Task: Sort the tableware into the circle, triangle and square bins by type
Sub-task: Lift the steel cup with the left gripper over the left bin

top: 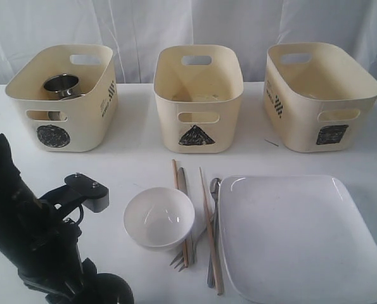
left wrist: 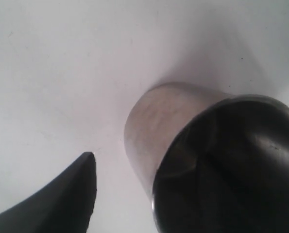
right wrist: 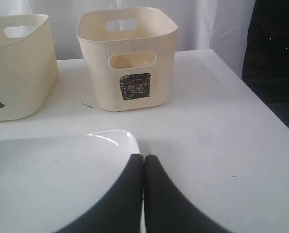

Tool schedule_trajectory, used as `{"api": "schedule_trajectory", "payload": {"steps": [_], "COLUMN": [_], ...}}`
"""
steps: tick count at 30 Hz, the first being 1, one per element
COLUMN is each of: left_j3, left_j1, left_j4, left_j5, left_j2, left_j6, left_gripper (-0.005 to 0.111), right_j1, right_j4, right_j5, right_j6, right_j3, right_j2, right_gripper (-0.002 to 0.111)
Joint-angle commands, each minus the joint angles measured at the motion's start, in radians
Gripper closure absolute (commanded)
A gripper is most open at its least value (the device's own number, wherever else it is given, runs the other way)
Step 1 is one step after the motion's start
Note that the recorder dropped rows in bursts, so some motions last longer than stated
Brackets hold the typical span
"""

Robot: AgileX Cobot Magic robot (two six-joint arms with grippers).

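- While most of the tableware lies unsorted, the task is judged to be at an early stage. One steel mug (top: pixel 61 85) sits inside the circle bin (top: pixel 80 130), at 10 o'clock on the table (top: pixel 137 158).
- The triangle bin (top: pixel 198 95) stands at 12 o'clock and the square bin (top: pixel 302 120) at 2 o'clock. No contents can be made out in either.
- Items left on the table:
  - white bowl (top: pixel 158 218) at 6 o'clock
  - square plate (top: pixel 289 234) at 4 o'clock
  - chopsticks (top: pixel 209 221), knife (top: pixel 183 183), fork (top: pixel 177 259) and spoon (top: pixel 215 185), lying lengthwise between bowl and plate
- A second steel mug (left wrist: pixel 159 126) shows in the left wrist view, resting on the tabletop. In the exterior view its dark round mouth shows at the left gripper's fingers, at the bottom edge at 7 o'clock.
- Left gripper (left wrist: pixel 144 165): jaws spread wide. One finger (left wrist: pixel 71 194) is visible, just beside the second mug's wall and apart from it. The other finger is out of sight, so whether the mug stands between them cannot be told.
- Right gripper (right wrist: pixel 143 165): fingers pressed together and holding nothing. It sits at a corner of the plate, with the square bin ahead of it.
- Judgement: the second mug is the likely item in hand, bound for the circle bin.
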Motion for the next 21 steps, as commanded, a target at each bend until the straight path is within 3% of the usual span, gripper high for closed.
{"api": "schedule_trajectory", "payload": {"steps": [1,11,18,21], "left_j3": [0.008,0.003,-0.044,-0.079], "left_j1": [-0.007,-0.007,-0.006,-0.006], "left_j4": [-0.020,-0.016,0.025,0.111], "left_j5": [0.010,0.025,0.080,0.112], "left_j2": [-0.001,-0.008,-0.103,-0.148], "left_j6": [0.003,0.003,0.002,-0.036], "left_gripper": [0.055,0.107,0.107,0.107], "right_j1": [0.006,0.006,0.006,0.006], "right_j4": [0.001,0.001,0.001,0.001], "right_j5": [-0.014,-0.014,-0.014,-0.014], "right_j6": [-0.010,-0.010,-0.010,-0.010], "right_j3": [0.006,0.006,0.006,0.006], "right_j2": [-0.006,-0.006,-0.006,-0.006], "right_gripper": [0.108,0.108,0.108,0.108]}}
